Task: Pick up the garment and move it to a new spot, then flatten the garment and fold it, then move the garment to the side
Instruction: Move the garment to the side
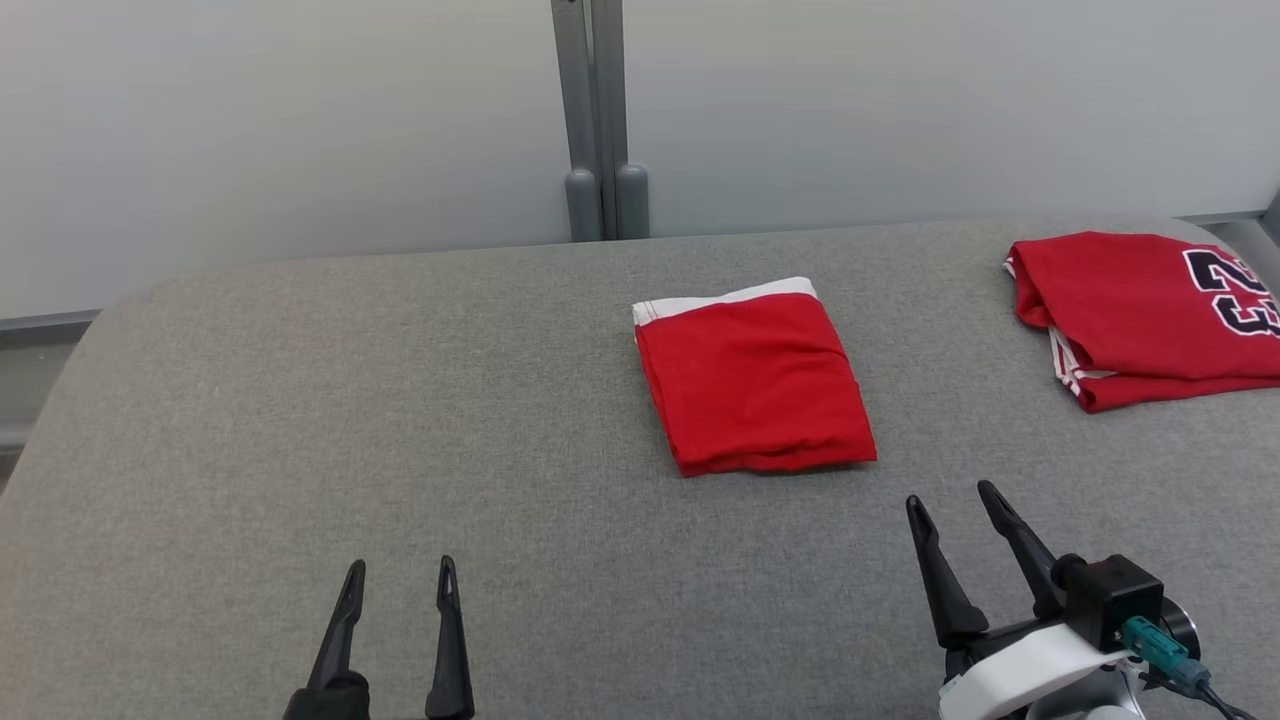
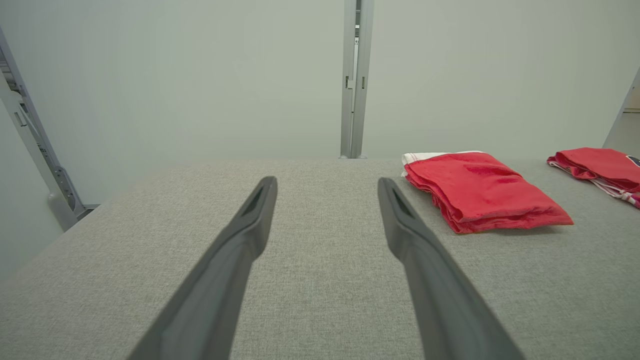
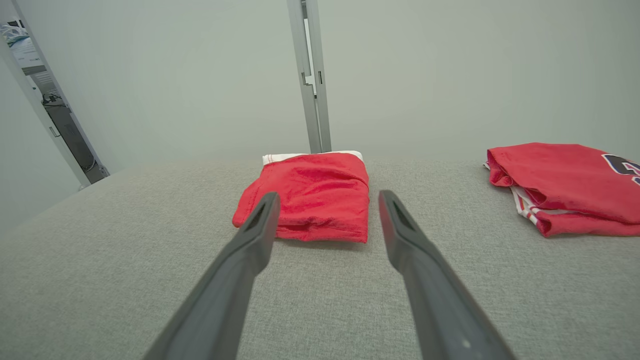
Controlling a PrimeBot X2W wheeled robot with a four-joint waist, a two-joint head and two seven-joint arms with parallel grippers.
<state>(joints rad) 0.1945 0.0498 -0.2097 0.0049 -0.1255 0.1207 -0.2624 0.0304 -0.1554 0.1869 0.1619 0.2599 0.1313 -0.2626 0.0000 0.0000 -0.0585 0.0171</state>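
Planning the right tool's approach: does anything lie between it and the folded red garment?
Nothing. Only bare grey table lies between the right tool and the garment, as the head and right wrist views show.

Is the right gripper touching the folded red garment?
No, the right gripper sits open, short of the folded red garment, grey table showing between them.

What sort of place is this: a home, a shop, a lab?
Probably a lab or test booth for garment folding: a grey fabric-covered table, plain pale wall panels joined by a metal post, and a folded red garment and a numbered red jersey.
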